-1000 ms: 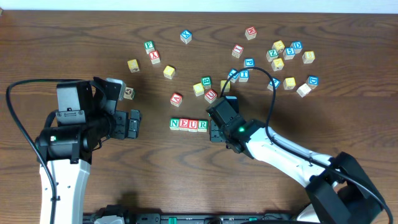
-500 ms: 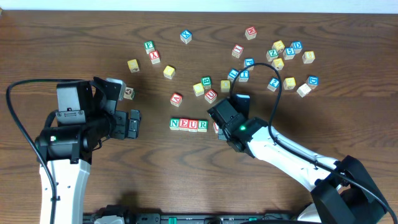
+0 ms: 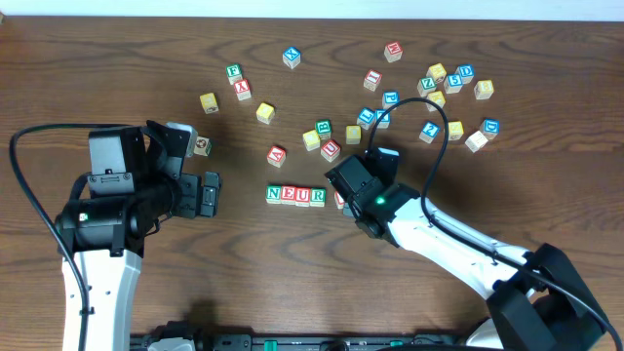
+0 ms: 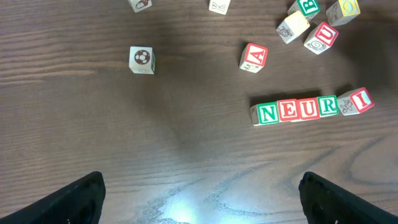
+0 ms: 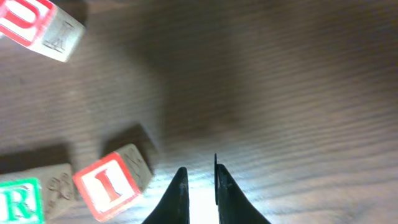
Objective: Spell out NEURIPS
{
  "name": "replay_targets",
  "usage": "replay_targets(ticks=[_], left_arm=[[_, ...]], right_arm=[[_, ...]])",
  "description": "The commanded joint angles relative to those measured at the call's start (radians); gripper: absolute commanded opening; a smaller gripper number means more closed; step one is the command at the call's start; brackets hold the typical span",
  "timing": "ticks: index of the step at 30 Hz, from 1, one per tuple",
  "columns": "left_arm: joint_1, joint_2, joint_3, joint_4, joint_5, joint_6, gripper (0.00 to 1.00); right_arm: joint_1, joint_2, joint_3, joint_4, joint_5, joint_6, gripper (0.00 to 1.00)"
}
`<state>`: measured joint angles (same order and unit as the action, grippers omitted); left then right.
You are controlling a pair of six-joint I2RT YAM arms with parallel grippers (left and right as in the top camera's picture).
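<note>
Four green- and red-bordered cubes reading N, E, U, R stand in a row at mid-table. A red-bordered I cube sits askew against the R end, turned a little out of line. My right gripper hovers just right of the I cube. Its fingers are nearly together, nothing is between them, and they are not touching the cube. My left gripper stands wide open over bare wood, left of the row.
Loose lettered cubes lie scattered behind the row, most of them at the back right. A red A cube and a red U cube sit just behind the row. A soccer-ball cube lies to the left.
My right gripper has closed from open and drawn back to the right, leaving the I cube lying at the end of the row. The left arm has not moved.
</note>
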<state>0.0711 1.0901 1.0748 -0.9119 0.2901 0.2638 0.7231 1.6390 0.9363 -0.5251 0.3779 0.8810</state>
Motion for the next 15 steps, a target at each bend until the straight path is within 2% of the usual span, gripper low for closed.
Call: replay_targets(ticks=[1, 4, 15], left_arm=[[0.004, -0.006, 0.021, -0.001, 0.012, 0.013, 0.98], [0.004, -0.006, 0.021, -0.001, 0.013, 0.013, 0.98], [0.005, -0.006, 0.021, -0.001, 0.013, 0.013, 0.98]], right_arm=[[0.005, 0.063, 0.015, 0.018, -0.017, 0.031, 0.06], [0.005, 0.113, 0.015, 0.055, -0.039, 0.03, 0.08], [0.004, 0.111, 0.016, 0.093, -0.077, -0.008, 0.07]])
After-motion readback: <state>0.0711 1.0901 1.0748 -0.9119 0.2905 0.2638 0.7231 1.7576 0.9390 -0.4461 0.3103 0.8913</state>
